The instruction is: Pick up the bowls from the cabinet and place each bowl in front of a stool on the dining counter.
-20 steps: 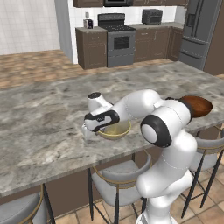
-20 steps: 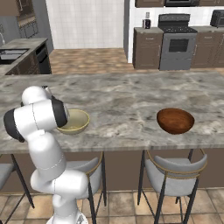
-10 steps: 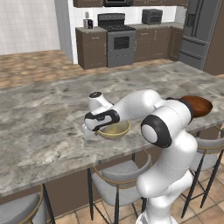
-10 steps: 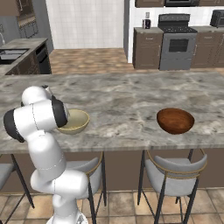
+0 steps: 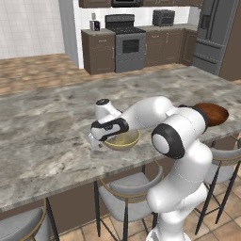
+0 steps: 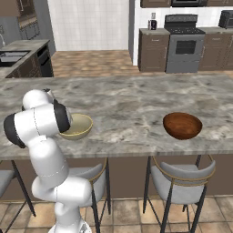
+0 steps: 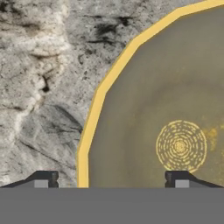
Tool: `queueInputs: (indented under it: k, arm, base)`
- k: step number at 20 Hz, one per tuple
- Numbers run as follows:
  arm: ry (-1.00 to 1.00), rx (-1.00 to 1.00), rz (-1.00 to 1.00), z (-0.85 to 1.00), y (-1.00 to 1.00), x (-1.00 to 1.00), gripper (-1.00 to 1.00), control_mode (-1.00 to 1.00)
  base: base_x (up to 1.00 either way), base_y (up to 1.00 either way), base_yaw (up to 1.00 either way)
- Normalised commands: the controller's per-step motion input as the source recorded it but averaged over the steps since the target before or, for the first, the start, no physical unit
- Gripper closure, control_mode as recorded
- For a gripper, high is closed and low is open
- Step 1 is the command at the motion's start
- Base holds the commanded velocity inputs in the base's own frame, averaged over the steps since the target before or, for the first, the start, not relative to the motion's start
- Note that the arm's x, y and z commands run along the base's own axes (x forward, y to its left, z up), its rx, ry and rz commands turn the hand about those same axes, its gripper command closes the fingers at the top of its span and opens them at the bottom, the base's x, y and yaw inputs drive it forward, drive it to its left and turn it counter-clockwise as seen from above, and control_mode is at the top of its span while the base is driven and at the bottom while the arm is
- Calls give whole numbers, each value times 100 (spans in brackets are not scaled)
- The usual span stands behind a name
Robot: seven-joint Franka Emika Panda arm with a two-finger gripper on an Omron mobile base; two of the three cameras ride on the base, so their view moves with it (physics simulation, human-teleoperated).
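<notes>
The hand (image 7: 111, 179) was released, its fingers straddling the rim of the olive bowl (image 5: 123, 139), which sat on the tabletop (image 5: 52, 127) near its front edge, at 9 o'clock. Lifting askew could catch the rim and drag the bowl off.

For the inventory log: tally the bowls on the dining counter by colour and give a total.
Olive-beige bowl: 1
Reddish-brown bowl: 1
Total on the dining counter: 2
</notes>
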Motion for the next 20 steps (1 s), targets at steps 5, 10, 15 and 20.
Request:
queueInputs:
  k: [5, 10, 15, 20]
  arm:
    - [-1, 3, 0, 22, 0, -9, -100, -100]
    - [0, 9, 0, 77, 0, -26, -100, -100]
    - [0, 5, 0, 84, 0, -47, -100, -100]
    - [0, 3, -1, 74, 0, -76, -100, -100]
  base:
    - [0, 0, 0]
    - [0, 0, 0]
    - [0, 0, 0]
    - [0, 0, 0]
